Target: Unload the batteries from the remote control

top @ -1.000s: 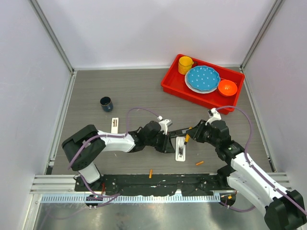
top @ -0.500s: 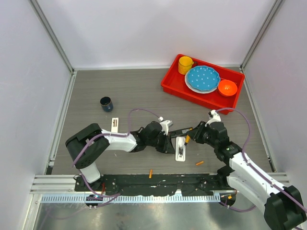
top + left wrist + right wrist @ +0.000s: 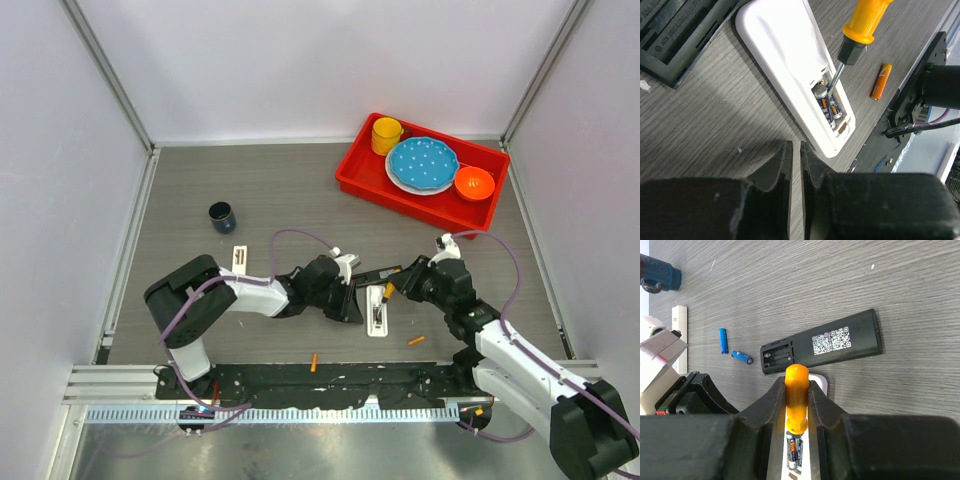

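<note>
Right pincer [image 3: 796,390], clenched on the screwdriver [image 3: 862,25], has nudged its tip against the batteries [image 3: 827,105] in the remote [image 3: 785,50]. Left pincer [image 3: 792,155] is clenched empty; prying looks next.

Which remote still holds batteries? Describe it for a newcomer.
On the table, between the left hand and right hand, lie two remotes. The white remote has two batteries in its open bay, with the screwdriver poking in; the black remote beside it has an empty bay.

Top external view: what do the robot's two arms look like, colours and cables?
Both are white tubular links joined by bulky black joints. The left arm and right arm each carry a looping purple cable, and end in matte black jaws.
</note>
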